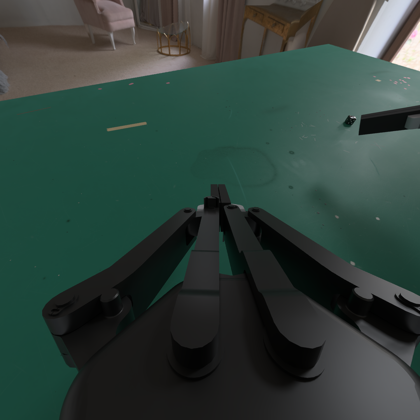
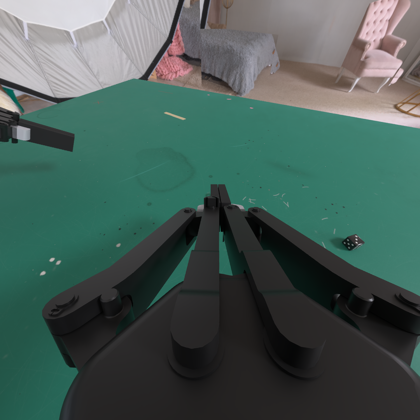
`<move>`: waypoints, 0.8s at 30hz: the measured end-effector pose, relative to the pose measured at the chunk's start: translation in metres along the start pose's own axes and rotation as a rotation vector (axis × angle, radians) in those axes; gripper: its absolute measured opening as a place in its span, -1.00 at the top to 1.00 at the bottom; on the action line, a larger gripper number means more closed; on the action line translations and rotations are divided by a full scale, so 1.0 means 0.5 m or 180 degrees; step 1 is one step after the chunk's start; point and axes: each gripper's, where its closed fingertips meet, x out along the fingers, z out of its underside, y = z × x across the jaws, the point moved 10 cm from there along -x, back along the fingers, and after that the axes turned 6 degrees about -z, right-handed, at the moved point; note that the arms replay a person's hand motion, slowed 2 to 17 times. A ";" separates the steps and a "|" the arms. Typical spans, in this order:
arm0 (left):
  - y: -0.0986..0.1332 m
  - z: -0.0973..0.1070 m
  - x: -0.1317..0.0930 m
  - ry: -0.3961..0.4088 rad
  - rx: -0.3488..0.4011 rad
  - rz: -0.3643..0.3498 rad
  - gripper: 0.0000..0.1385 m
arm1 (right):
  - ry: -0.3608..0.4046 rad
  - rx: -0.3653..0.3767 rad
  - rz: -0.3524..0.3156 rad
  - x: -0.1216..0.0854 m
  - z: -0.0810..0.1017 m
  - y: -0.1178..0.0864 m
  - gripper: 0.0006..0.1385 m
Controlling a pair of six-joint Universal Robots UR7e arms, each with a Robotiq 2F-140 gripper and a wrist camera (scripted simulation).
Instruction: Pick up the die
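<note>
Right wrist view: right hand (image 2: 218, 189) pressed together, empty, above bench (image 2: 295, 147); die (image 2: 353, 242) near-right, ungrasped; approach step, must spread first.

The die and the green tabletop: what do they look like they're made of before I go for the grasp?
The die looks like hard, glossy black plastic: sharp edges, white pips, slight sheen on its faces. The green tabletop looks like a matte rubbery or vinyl mat, hard to say which: flat, dull colour with scuffs, specks and a faint ring-shaped stain.
</note>
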 end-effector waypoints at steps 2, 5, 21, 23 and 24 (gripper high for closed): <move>-0.001 0.002 0.000 -0.0014 -0.0001 -0.0007 0.99 | -0.0023 0.0020 0.0011 -0.001 0.003 0.001 1.00; -0.002 0.005 -0.001 -0.0023 -0.0003 -0.0014 0.99 | -0.0046 0.0032 0.0020 -0.002 0.007 0.002 1.00; 0.018 0.046 -0.008 -0.0304 0.0170 0.0343 0.99 | -0.0376 0.0045 0.0353 -0.012 0.033 0.049 1.00; 0.024 0.053 -0.008 -0.0366 0.0163 0.0444 0.99 | -0.0417 0.0086 0.0358 -0.010 0.037 0.056 1.00; 0.028 0.056 -0.008 -0.0394 0.0160 0.0495 0.99 | -0.0445 0.0098 0.0372 -0.009 0.039 0.060 1.00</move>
